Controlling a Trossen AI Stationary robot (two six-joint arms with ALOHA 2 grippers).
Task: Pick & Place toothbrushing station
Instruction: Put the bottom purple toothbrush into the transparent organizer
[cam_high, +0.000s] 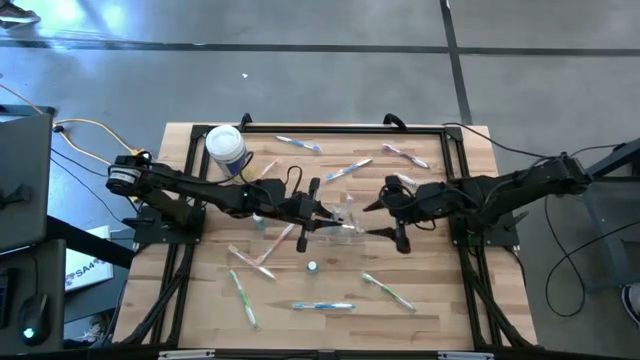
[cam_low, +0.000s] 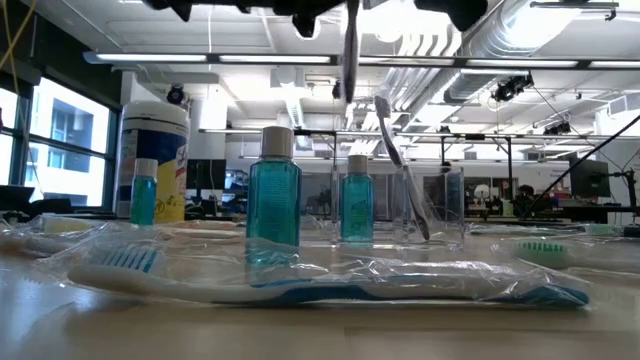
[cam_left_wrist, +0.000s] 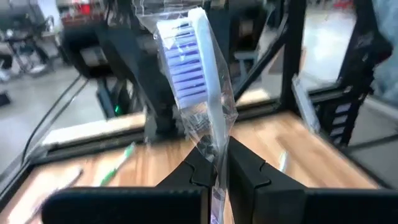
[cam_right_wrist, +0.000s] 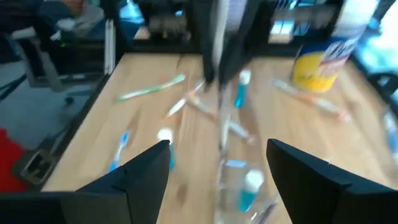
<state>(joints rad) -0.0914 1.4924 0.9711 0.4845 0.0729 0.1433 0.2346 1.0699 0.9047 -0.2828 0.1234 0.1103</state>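
My left gripper (cam_left_wrist: 214, 171) is clamped on a wrapped toothbrush (cam_left_wrist: 193, 68); right gripper (cam_right_wrist: 217, 165) gapes empty. Mouthwash bottles (cam_low: 273, 190), scattered brushes and the wipes canister (cam_high: 226, 148) crowd the clear cup (cam_low: 432, 205).

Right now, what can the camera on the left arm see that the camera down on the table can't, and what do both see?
Only the left wrist view shows the left gripper with its fingers shut on a wrapped toothbrush, bristles blue-purple.

Only the low view shows three small blue-filled bottles, the yellow-labelled canister, the clear cup and a wrapped blue toothbrush lying in front.

Both show the wooden table and the room behind.
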